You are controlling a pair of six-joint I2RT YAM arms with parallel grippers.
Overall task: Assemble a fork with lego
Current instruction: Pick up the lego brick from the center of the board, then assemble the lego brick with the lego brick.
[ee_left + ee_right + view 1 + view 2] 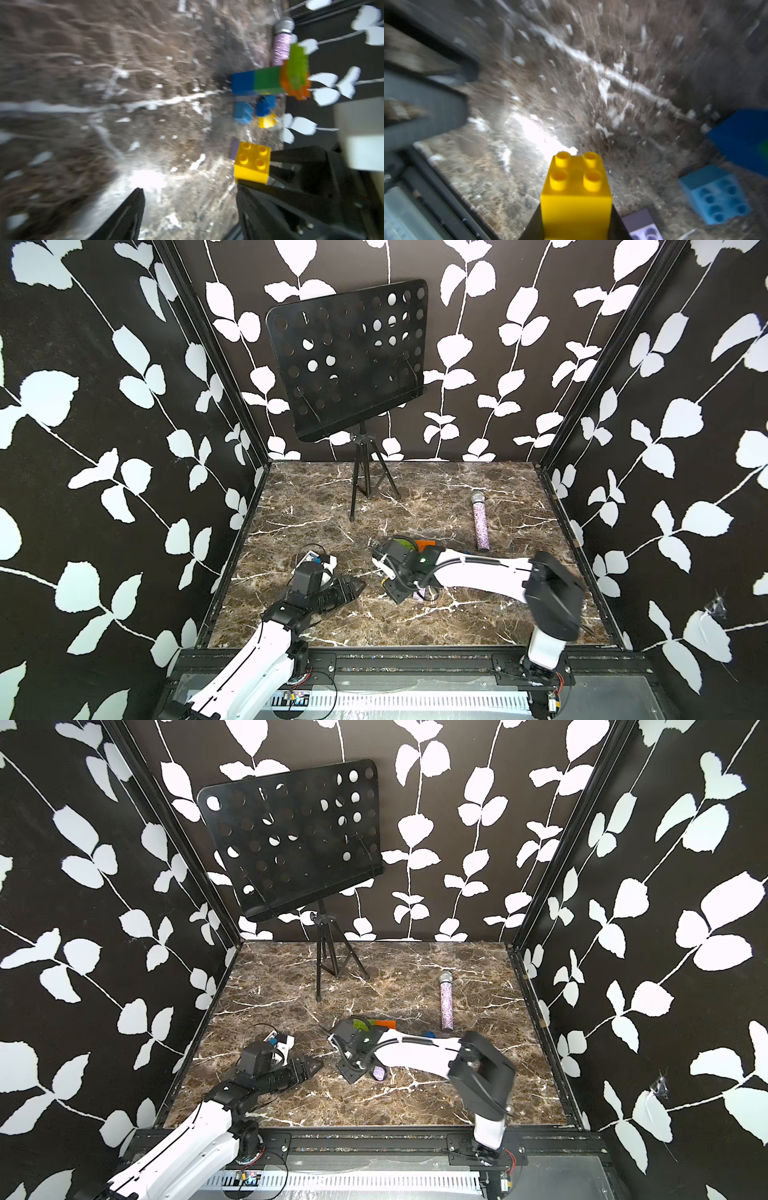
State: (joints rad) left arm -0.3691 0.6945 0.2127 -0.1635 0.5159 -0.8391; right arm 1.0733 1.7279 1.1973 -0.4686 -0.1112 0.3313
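right gripper (575,222): clamped on a yellow brick (576,187), studs facing away from the jaws
left gripper (190,205): spread wide, nothing in it, hanging over bare table (104,104)
fork (268,83): half built, flat on the table past the yellow brick, near the microphone (281,41)
risk: probably skids across the table when pressed, with no hold on it
other risk: could easily twist the brick in the pinch and miss the studs

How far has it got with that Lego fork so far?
Done: the fork has its blue-and-green stem, orange crossbar and a lime piece joined. In hand: the right end effector grips a yellow brick; the left end effector is open and empty. Left: more prongs seem missing, and the light blue brick and lilac brick lie loose on the table.
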